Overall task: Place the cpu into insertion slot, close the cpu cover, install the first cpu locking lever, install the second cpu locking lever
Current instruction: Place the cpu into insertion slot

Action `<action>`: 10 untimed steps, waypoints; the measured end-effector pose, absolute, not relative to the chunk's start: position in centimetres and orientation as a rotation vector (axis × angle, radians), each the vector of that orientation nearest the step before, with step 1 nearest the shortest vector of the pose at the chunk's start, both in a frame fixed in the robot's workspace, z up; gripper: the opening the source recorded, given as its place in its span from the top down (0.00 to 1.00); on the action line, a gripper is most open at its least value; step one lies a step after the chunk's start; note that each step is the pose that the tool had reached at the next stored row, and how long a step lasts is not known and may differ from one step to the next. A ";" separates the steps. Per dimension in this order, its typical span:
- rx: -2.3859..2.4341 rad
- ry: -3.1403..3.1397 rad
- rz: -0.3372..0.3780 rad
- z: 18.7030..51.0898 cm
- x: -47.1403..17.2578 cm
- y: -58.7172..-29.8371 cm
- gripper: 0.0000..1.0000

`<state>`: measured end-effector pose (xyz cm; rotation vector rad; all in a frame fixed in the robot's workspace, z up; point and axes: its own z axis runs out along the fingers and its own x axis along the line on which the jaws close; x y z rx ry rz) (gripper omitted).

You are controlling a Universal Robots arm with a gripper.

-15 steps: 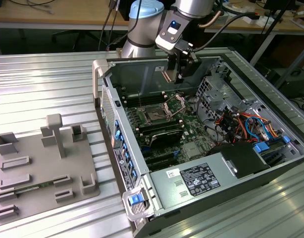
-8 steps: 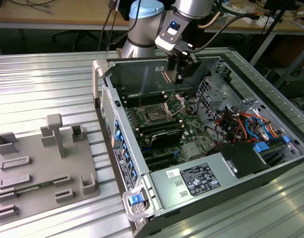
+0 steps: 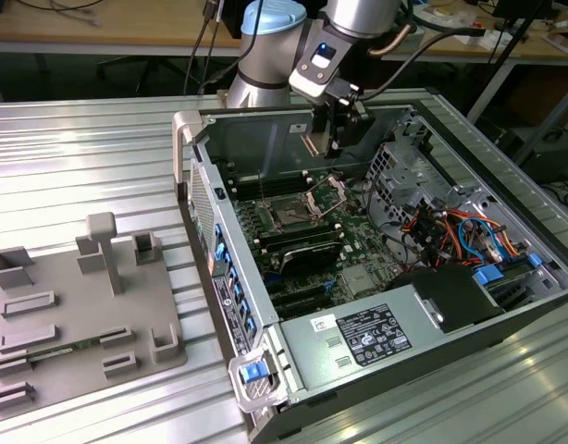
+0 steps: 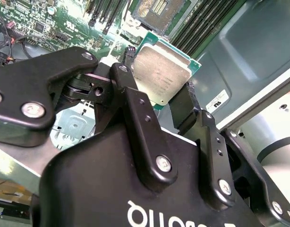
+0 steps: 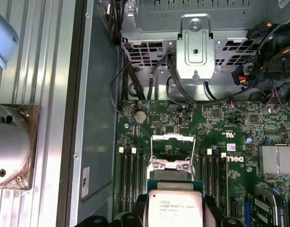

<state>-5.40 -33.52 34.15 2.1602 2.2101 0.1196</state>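
My gripper [image 3: 329,138] hangs inside the open computer case, above the far end of the green motherboard [image 3: 358,236], and is shut on the cpu [image 3: 313,143]. In both wrist views the black fingers [image 4: 127,94] clamp two opposite edges of the cpu [image 4: 163,74], its silvery face showing. The cpu [image 5: 174,208] is held above the board, short of the insertion slot [image 3: 289,215]. The slot's dark square [image 4: 157,10] lies open with nothing in it. The cpu cover [image 3: 327,193] stands swung up on its hinge beside the slot, seen as a silvery frame [image 5: 171,150].
Long black memory slots [image 3: 298,242] flank the socket. A metal drive cage [image 3: 402,166] and orange and blue cables [image 3: 460,231] crowd the exterior view's right. The power supply [image 3: 358,338] sits at the near end. A grey fixture tray [image 3: 80,314] lies outside the case.
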 end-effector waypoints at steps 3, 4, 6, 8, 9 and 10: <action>2.160 2.210 0.120 34.0 -5.4 -33.5 0.45; 2.160 2.210 0.119 34.0 -5.4 -33.5 0.45; 2.161 2.210 0.119 34.0 -5.4 -33.5 0.45; 2.160 2.210 0.119 33.8 -5.4 -33.5 0.45; 2.160 2.210 0.119 33.7 -5.4 -33.5 0.45; 2.160 2.210 0.119 33.7 -5.4 -33.5 0.45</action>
